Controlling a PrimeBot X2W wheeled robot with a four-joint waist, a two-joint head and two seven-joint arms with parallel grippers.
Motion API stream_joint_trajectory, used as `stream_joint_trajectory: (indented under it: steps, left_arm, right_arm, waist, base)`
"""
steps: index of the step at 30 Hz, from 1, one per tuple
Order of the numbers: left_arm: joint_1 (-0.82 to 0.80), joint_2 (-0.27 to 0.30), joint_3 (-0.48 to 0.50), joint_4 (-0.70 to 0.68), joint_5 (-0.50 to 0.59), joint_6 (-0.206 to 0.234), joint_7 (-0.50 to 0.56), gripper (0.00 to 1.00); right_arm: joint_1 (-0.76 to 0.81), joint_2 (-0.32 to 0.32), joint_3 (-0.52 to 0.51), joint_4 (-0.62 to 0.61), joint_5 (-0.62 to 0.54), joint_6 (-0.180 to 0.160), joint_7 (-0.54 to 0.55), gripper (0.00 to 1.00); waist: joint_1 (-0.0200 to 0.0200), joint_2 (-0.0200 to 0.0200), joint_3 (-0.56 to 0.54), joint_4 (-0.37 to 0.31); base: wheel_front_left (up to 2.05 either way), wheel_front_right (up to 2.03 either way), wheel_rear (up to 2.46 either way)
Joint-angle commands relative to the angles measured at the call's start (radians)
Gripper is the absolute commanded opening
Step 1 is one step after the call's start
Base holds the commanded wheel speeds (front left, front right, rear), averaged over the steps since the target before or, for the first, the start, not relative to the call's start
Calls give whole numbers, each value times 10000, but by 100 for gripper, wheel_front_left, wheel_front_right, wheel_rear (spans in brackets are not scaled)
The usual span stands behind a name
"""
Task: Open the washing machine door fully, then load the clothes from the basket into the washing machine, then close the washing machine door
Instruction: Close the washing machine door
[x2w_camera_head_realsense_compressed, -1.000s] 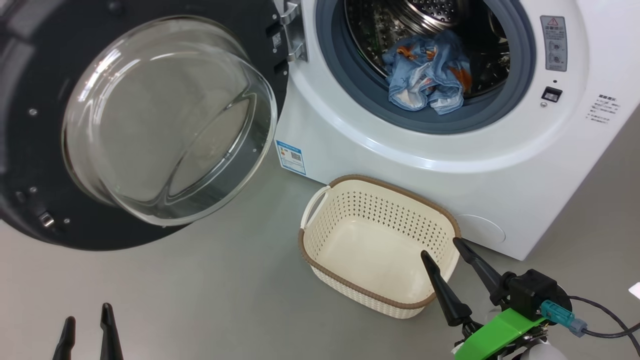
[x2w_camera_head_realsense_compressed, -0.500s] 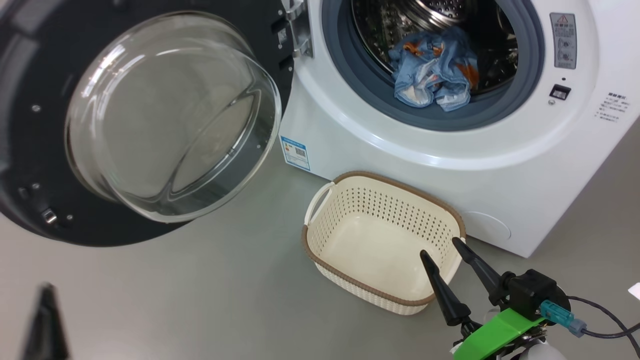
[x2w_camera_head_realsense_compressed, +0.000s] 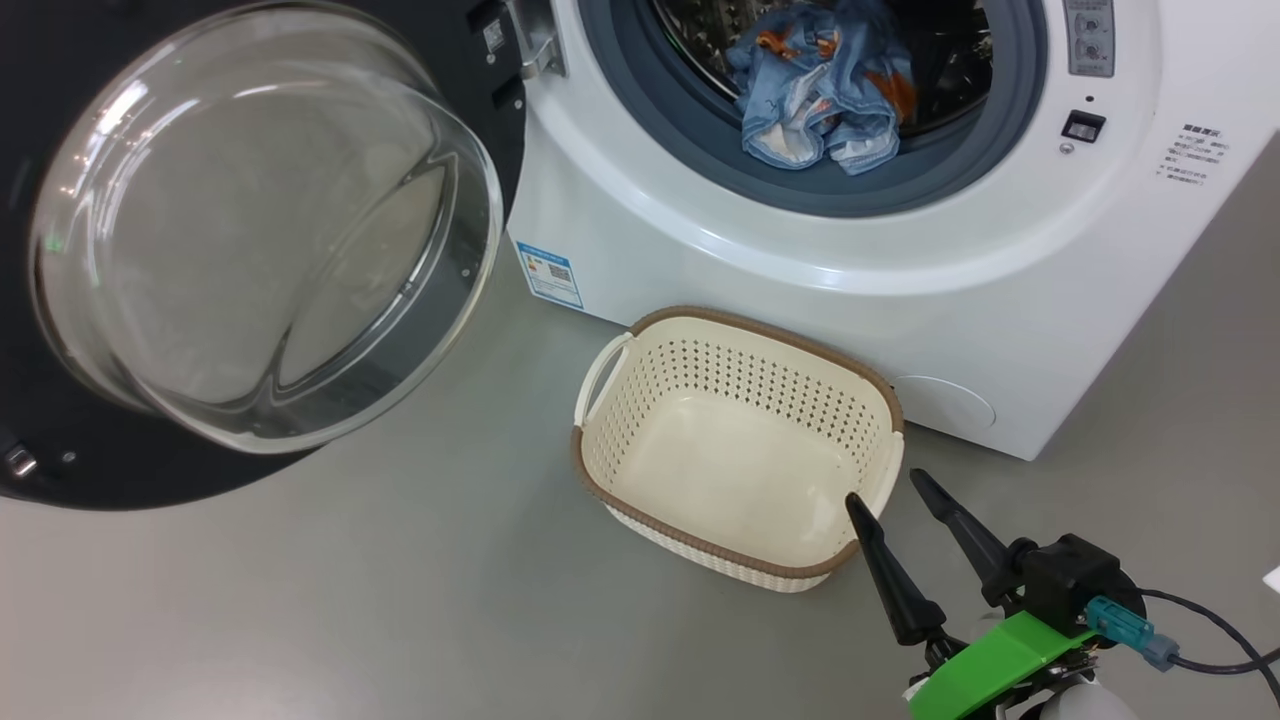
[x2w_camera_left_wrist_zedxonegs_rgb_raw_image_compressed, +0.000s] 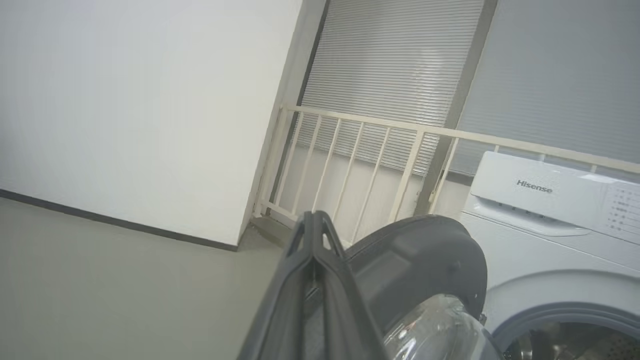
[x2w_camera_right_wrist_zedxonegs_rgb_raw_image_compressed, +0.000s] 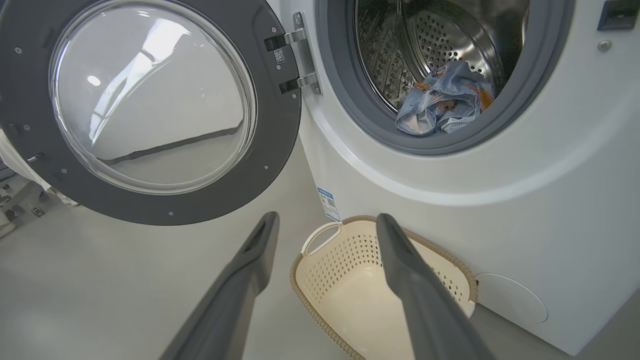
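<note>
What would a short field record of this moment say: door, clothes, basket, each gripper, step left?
door: washing machine door swung wide open, left of the washing machine
clothes: the clothes lie bundled in the drum, at the front of the opening
basket: the basket is empty, on the floor before the machine
left gripper: shut, empty, the door's inner side beyond it
right gripper: open, empty, by the basket's near right corner
step left: close the door

Head view steeply down; wrist views lower, perhaps near-floor, sharing the washing machine door (x2w_camera_head_realsense_compressed: 260, 230).
</note>
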Motion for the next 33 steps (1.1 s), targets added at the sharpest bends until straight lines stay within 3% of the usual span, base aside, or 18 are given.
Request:
stream_joint_trajectory:
  steps: [1, 5, 10, 17, 24, 33]
  left_arm:
    - [-671, 1050, 246, 340, -785, 15, 80, 0]
    - [-1868, 2273, -172, 2098, -3245, 15, 1001, 0]
    - [-2791, 3188, -714, 3699, -4644, 15, 2299, 0]
    - [-3612, 3746, -1487, 4962, -5511, 15, 3895, 0]
    - [-4110, 3865, -2253, 5523, -6195, 15, 5769, 0]
    - [-4421, 3810, -2346, 6028, -6409, 15, 6047, 0]
  right_arm:
    - [-330, 51, 222, -243, -50, 16, -120, 100]
    - [-349, 36, 206, -250, -67, 16, -120, 100]
    - [-340, -11, 252, -262, -75, 16, -120, 100]
    - [-303, -110, 317, -270, -99, 16, -120, 100]
    - [-394, -228, 409, -303, -167, 16, -120, 100]
    - [-673, -336, 581, -338, -277, 16, -120, 100]
  waist:
    - [0, 0, 63, -93]
    - [0, 0, 106, -171]
    - [0, 0, 134, -241]
    - [0, 0, 176, -303]
    - [0, 0, 444, -441]
    - [0, 0, 869, -660]
  base:
    - [0, 0, 0]
    - [0, 0, 0]
    - [0, 0, 0]
    - [0, 0, 0]
    - [0, 0, 0]
    - [0, 0, 0]
